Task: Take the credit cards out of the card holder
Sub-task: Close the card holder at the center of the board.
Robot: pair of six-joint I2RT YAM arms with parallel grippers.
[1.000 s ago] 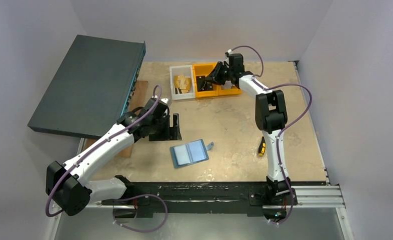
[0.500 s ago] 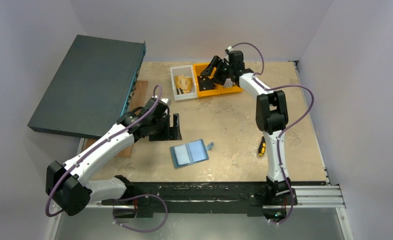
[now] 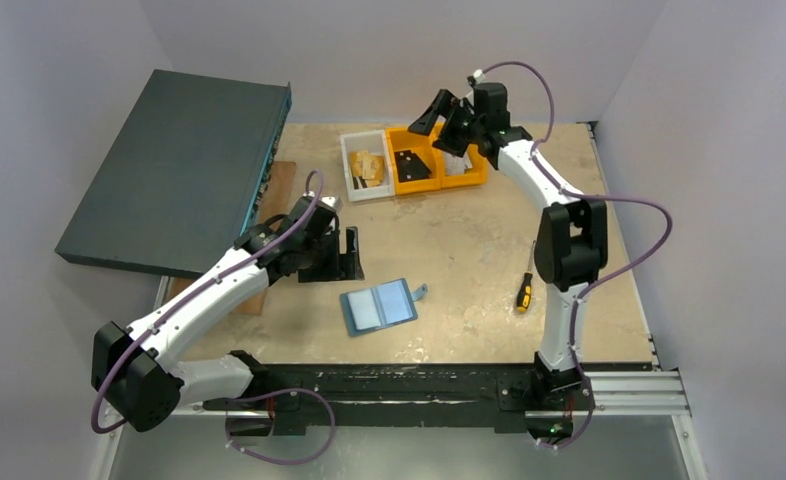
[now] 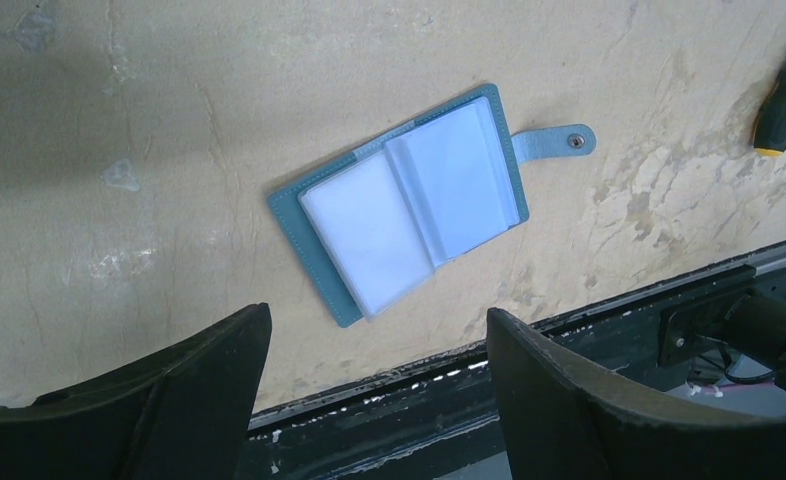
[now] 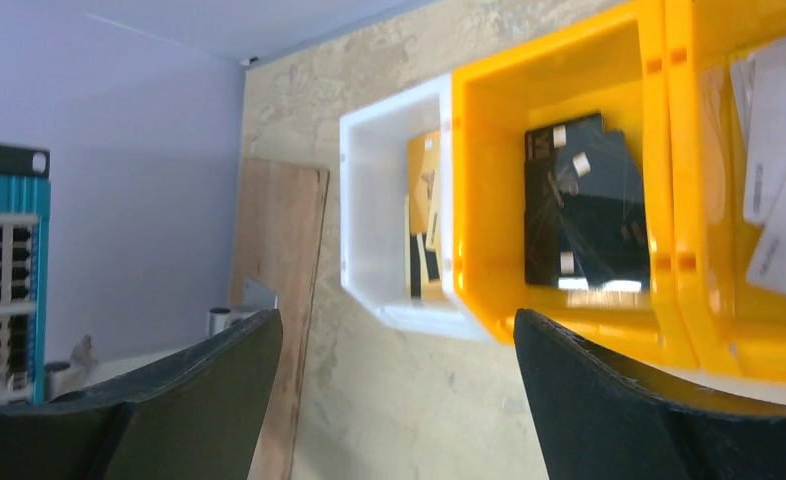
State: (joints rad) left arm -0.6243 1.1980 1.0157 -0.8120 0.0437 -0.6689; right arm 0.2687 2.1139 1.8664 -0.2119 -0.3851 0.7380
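Note:
The teal-blue card holder [image 3: 379, 305] lies open on the table, pale clear pockets facing up [image 4: 409, 210], its stud tab pointing right. My left gripper [image 3: 349, 260] hovers just behind it, open and empty [image 4: 377, 318]. My right gripper [image 3: 439, 118] is raised above the bins at the back, open with nothing between its jaws [image 5: 397, 320]. Gold-tan credit cards [image 5: 424, 215] lie in the white bin [image 3: 347, 165]. A black card [image 5: 579, 200] lies in the yellow bin [image 5: 469, 180]. Pale grey cards [image 5: 779, 180] lie in the yellow bin beside it.
A yellow-and-black screwdriver [image 3: 522, 293] lies right of the holder [image 4: 784, 100]. A large dark teal box [image 3: 179, 165] with ports on its side leans at the back left, over a wooden board [image 3: 279, 190]. The black rail [image 3: 419, 380] runs along the near edge.
My right gripper opened over the yellow bin as it rose, leaving the black card in the bin. The left arm and the card holder have not moved.

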